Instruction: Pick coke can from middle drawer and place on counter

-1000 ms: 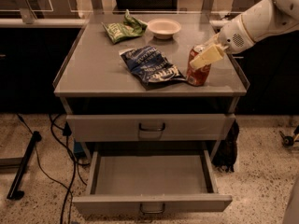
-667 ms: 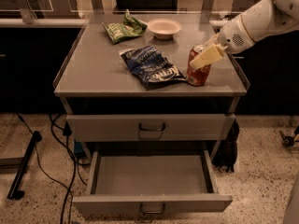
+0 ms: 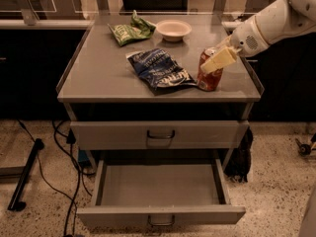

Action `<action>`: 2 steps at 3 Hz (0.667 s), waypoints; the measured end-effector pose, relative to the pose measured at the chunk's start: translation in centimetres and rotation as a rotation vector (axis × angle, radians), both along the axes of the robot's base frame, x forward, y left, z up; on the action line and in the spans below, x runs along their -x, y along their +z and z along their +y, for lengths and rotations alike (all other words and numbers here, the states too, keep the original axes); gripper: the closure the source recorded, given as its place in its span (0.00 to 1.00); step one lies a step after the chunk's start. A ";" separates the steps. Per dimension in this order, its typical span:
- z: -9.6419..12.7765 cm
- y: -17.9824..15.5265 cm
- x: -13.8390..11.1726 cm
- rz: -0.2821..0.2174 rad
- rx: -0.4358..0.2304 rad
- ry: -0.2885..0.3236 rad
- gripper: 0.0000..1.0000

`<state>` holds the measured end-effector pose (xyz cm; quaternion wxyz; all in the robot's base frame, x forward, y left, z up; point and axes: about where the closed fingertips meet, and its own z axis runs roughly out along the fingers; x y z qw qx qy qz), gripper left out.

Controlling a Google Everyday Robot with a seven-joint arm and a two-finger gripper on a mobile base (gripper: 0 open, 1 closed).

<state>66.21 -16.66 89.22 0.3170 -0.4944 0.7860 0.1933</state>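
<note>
Camera view: can (image 3: 209,74) stands on counter (image 3: 101,70) near its right front corner. Pincer (image 3: 220,60) opens at the can's upper part, on the right. Blue bag (image 3: 159,70) just left of can; green bag (image 3: 129,31) and bowl (image 3: 174,29) behind can. Drawer (image 3: 158,185) below can, pulled open.

Counter (image 3: 103,78) bears bowl (image 3: 173,29), blue bag (image 3: 160,70), green bag (image 3: 131,31), can (image 3: 210,79) at hand (image 3: 219,60).

No legible lettering on coke can (image 3: 210,81) or blue chip bag (image 3: 160,70); gripper (image 3: 211,63) opening at that can
</note>
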 end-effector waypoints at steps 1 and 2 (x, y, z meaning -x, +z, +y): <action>0.0 0.0 0.0 0.000 0.000 0.000 0.15; 0.0 0.0 0.0 0.001 0.000 0.001 0.00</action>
